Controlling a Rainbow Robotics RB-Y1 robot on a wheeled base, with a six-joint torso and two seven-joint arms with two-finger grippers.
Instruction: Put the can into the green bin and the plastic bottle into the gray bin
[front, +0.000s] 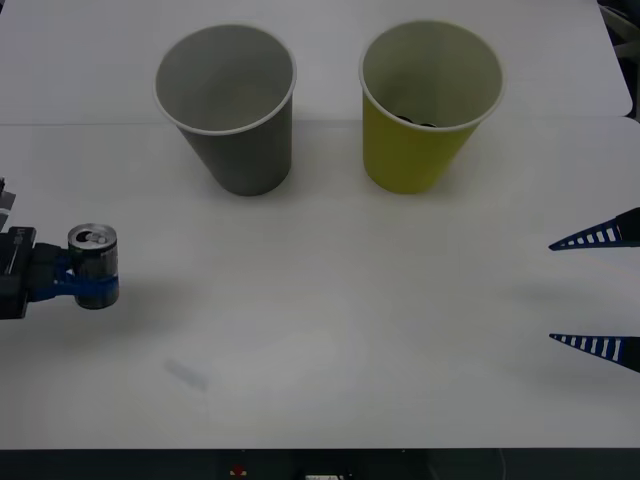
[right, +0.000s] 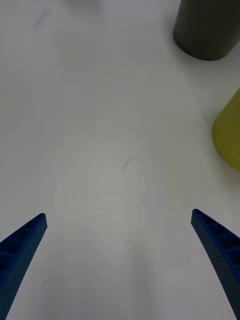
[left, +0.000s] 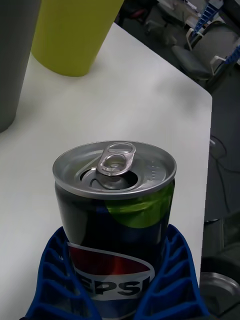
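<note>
The Pepsi can (front: 93, 264), upright with its tab opened, sits clamped in the left gripper (front: 85, 285) jaws at the counter's (front: 330, 330) left edge. Beyond stand the gray bin (front: 232, 105) and green bin (front: 425, 105). The right gripper (front: 598, 293) jaws gape apart at right.

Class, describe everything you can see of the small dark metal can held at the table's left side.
The small metal can has a silver top with a pull tab over an open mouth, and a dark body with a red, white and blue Pepsi logo and a green patch. It stands upright near the white table's left edge, clasped low on its body by the left gripper, whose blue ribbed fingers wrap both sides. Both cups stand farther off.
</note>
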